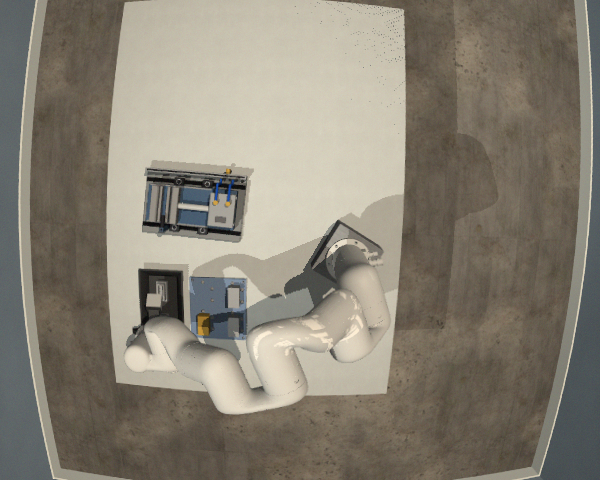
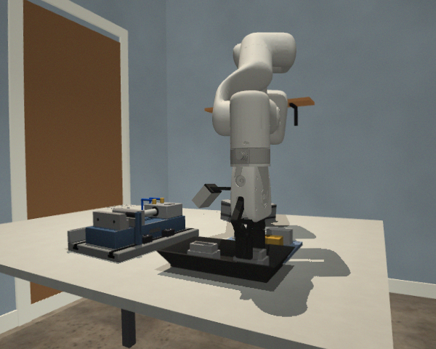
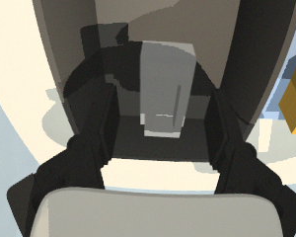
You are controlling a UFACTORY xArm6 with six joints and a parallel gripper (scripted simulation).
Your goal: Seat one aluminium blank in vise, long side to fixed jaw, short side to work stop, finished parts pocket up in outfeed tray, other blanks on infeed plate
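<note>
While the jaws stand parted about the finished part (image 3: 163, 93) in the outfeed tray (image 3: 69, 34), gripping nothing, withdraw straight upward without nudging it.

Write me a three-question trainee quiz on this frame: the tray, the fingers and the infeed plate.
1. True or false: the fingers grip the grey part in the outfeed tray.
2. How many parts show in the tray? A) one B) two C) three
3. Fill in: the brass blank lies on the ____ plate.

Key: 1 false, the gripper stands open around the part; 2 B, including the one with its pocket up; 3 infeed.
</note>
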